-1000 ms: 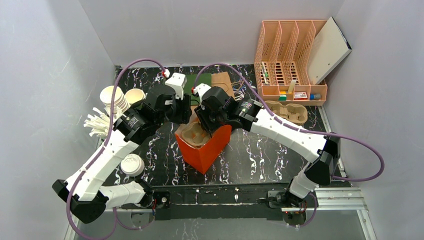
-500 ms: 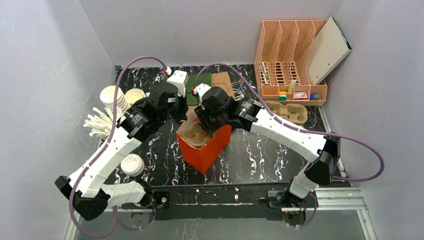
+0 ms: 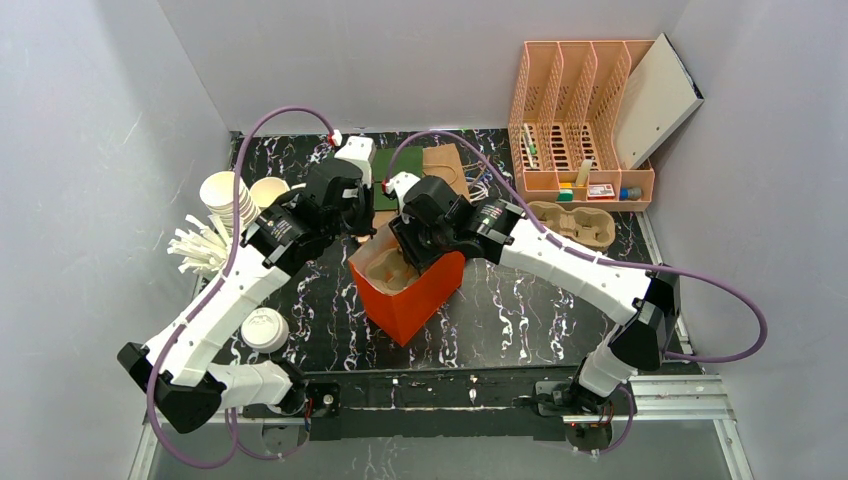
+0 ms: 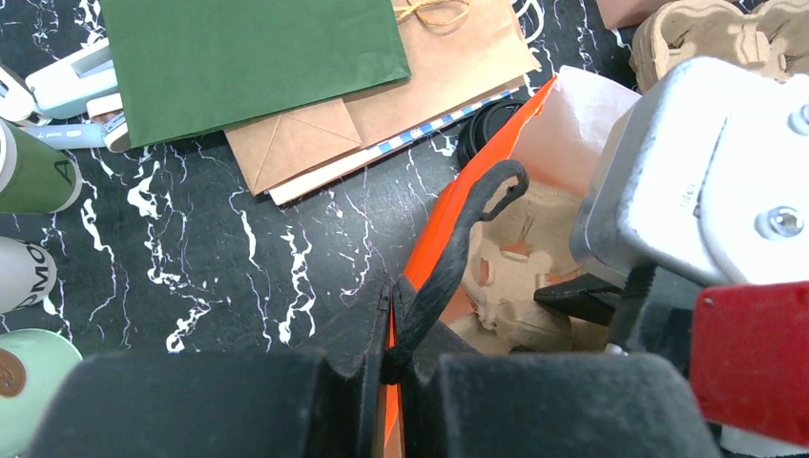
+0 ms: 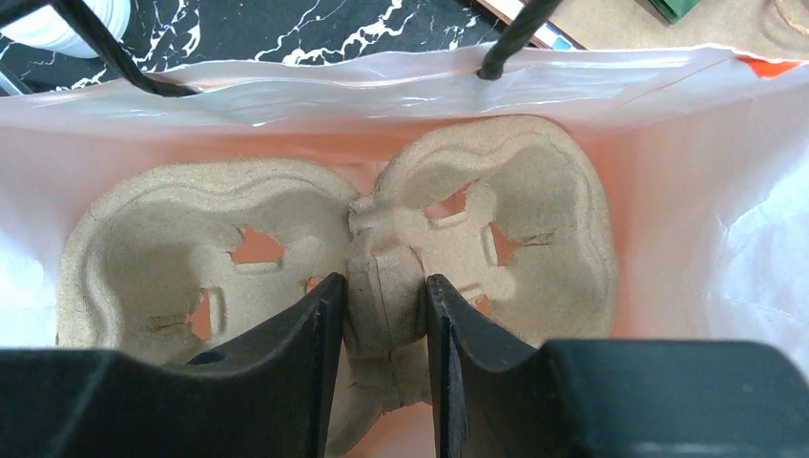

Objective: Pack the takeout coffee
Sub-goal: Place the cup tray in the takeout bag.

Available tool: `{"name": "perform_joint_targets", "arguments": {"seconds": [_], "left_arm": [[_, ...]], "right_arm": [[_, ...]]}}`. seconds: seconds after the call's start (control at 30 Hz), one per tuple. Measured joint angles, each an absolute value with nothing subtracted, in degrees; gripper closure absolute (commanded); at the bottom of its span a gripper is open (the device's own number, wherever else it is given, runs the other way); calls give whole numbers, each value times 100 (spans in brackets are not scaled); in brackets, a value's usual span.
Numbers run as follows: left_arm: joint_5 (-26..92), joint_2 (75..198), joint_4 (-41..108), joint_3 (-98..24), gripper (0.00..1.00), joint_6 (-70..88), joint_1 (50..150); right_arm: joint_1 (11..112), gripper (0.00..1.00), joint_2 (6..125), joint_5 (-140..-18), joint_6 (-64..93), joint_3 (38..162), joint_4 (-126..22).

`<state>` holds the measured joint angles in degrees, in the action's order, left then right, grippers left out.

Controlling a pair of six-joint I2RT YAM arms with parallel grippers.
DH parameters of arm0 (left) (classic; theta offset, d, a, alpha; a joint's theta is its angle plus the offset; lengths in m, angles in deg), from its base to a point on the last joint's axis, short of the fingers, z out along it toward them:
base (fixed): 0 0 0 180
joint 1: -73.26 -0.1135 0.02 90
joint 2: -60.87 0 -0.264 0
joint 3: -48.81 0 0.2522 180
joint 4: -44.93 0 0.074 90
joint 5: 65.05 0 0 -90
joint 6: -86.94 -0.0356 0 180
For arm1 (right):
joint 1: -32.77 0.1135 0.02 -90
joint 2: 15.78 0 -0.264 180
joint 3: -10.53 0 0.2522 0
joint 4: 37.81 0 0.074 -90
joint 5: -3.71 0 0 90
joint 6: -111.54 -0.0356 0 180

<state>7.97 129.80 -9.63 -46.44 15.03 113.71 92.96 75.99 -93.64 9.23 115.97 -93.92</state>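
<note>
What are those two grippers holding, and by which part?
The left gripper pinches the orange bag's rim at its black handle. The right gripper clamps the cardboard cup carrier by its centre ridge, inside the bag.

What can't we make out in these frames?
- Green cup, left wrist view: cut off by the left edge, so lid or no lid can't be told.
- Black round thing, left wrist view: mostly behind the bag rim; may be a lid.
- Left gripper and right gripper, top view: hidden under their own wrists.
- Bag bottom, right wrist view: covered by the carrier.
</note>
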Motion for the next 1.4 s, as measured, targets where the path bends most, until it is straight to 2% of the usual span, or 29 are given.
{"name": "perform_joint_targets", "arguments": {"seconds": [0.4, 0.87, 1.17, 1.3, 1.4], "left_arm": [[1357, 12977, -856, -4642, 100, 1693, 11297], [1547, 12912, -792, -4592, 100, 1798, 11238], [1503, 12842, -851, -4520, 100, 1767, 11235], [1453, 12816, -954, -4513, 100, 1730, 11233], [1444, 12779, -1000, -4502, 100, 1730, 11231]], "right_arm": [[9296, 61, 7704, -9364, 1004, 11682, -9357], [9280, 59, 8219, -9253, 1109, 12205, -9584], [9276, 41, 8375, -9228, 1139, 12460, -9853], [9265, 17, 8375, -9235, 1115, 12508, -9941], [9239, 7, 8375, -9257, 1117, 12633, -10070]]}}
